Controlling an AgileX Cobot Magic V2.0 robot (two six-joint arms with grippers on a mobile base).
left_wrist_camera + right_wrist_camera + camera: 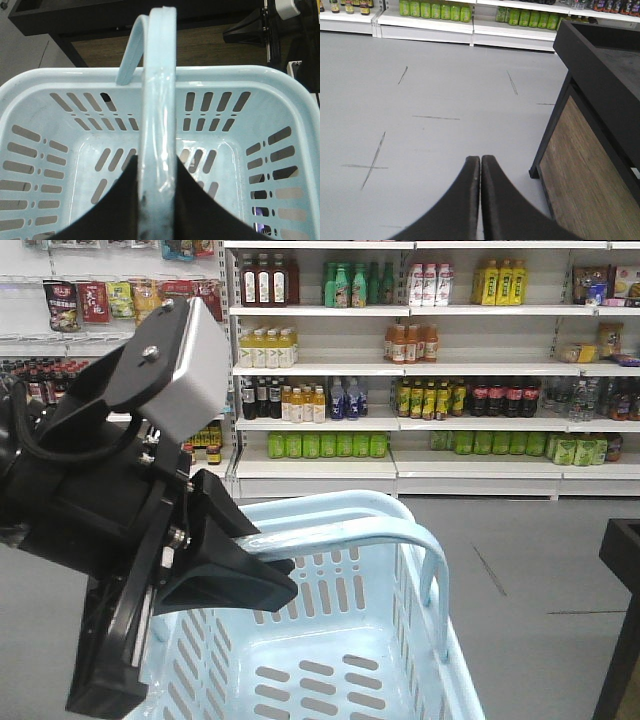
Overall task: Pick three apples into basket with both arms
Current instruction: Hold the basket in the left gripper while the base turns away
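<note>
left gripper clamped on the basket handle, right gripper closed over the floor

in your front view, the left gripper (pixel 228 578) sits at the near left corner of the pale blue basket (pixel 330 612). its black wedge is closed around the handle (pixel 400 528). the arm above it carries a white-grey box (pixel 203 358).

your left wrist view settles the grip. the left gripper (pixel 156 161) has one black finger (pixel 120 200) on each side of the handle (pixel 159 100), both pressed against it, and the handle runs straight up the middle of the frame. a second handle loop (pixel 131 50) leans to the left just beside the held one. you look down past them into the basket (pixel 50 80), onto its slotted walls and pale floor. you cannot tell from these views whether the basket rests on anything.

the right gripper (pixel 480 159) is narrow: its two fingers (pixel 462 200) meet along their whole length with nothing between them. it hangs over the grey floor (pixel 445 100), which is crossed by dark scuff lines. a stand (pixel 600 60) with a black top and a wood-grain side is just to its right.

store shelves (pixel 400 370) stocked with bottles fill the background behind the basket. the right wrist view also shows them, with rows of green bottles (pixel 435 10) at the far edge of the floor.
</note>
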